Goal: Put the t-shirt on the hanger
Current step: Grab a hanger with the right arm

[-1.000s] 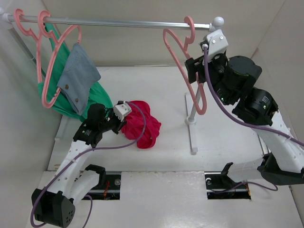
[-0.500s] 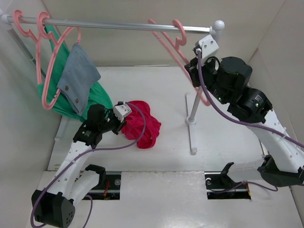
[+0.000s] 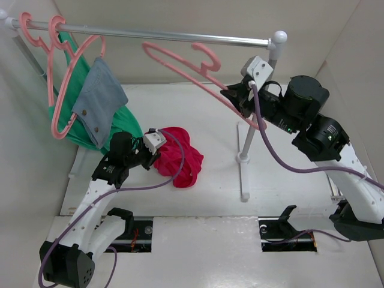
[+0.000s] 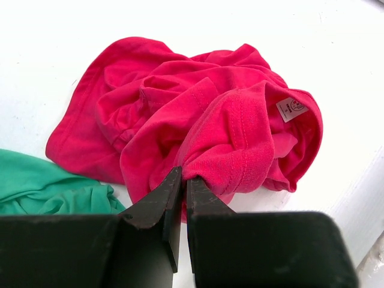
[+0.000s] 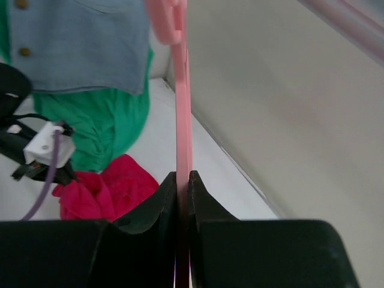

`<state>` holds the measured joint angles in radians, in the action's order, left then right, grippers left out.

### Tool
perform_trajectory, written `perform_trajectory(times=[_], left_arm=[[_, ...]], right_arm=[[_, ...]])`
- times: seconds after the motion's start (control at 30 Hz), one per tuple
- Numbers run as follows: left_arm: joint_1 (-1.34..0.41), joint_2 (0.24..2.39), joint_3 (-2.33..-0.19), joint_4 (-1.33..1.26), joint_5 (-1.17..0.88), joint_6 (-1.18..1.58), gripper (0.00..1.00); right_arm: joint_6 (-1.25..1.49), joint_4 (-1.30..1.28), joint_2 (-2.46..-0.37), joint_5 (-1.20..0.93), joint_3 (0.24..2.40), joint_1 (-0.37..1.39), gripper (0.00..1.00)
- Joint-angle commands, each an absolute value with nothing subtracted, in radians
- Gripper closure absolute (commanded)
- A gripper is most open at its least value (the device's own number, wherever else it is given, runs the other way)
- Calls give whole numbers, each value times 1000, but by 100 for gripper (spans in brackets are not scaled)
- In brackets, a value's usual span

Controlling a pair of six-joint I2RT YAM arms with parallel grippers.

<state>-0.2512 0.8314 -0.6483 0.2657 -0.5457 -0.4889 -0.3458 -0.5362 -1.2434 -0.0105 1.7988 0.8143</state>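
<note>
The crimson t-shirt (image 3: pixel 180 157) lies crumpled on the white table, left of centre. My left gripper (image 3: pixel 153 153) is shut on a fold at its near edge; in the left wrist view the jaws (image 4: pixel 183 174) pinch red fabric (image 4: pixel 210 114). The salmon-pink hanger (image 3: pixel 180 63) hangs tilted in the air, its hook just below the rail. My right gripper (image 3: pixel 235 97) is shut on the hanger's lower arm. The right wrist view shows the thin pink bar (image 5: pixel 182 108) clamped between the closed jaws (image 5: pixel 183 175).
A metal rail (image 3: pixel 180 34) crosses the back on a white stand (image 3: pixel 243 144). At its left end, pink hangers (image 3: pixel 66 78) carry a green garment (image 3: pixel 117 123) and a grey-blue denim cloth (image 3: pixel 102 99). Beige walls close in the sides and back.
My right gripper has closed on the hanger, carried it left off the right end of the rail and tilted it. The left arm and t-shirt have not moved.
</note>
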Motion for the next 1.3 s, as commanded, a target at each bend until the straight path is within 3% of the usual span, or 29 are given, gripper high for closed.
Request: perform_trajectory(times=[0.0, 0.37, 0.53, 0.6, 0.8, 0.93, 1.1, 1.27], left_arm=[[-249, 821, -664, 218, -578, -502, 100], [-249, 830, -683, 236, -554, -564, 97], [-249, 839, -672, 290, -538, -664, 44], [-249, 839, -684, 320, -538, -713, 37], [-268, 911, -820, 514, -632, -880, 37], [-351, 1009, -949, 690, -693, -957, 40], [-442, 1081, -962, 854, -707, -1050, 38], [-541, 1092, -893, 642, -533, -775, 38]], right_arm=[[-422, -423, -1223, -196, 1810, 844, 100], [-453, -483, -1206, -184, 1700, 867, 100], [-361, -526, -1108, -78, 1488, 867, 100], [-293, -526, -1051, -78, 1366, 867, 100], [-154, -567, -959, -69, 1148, 867, 100], [-89, -610, -888, -69, 1080, 867, 100], [-43, -686, -795, -51, 1042, 867, 100], [-6, -761, -729, -51, 1022, 867, 100]])
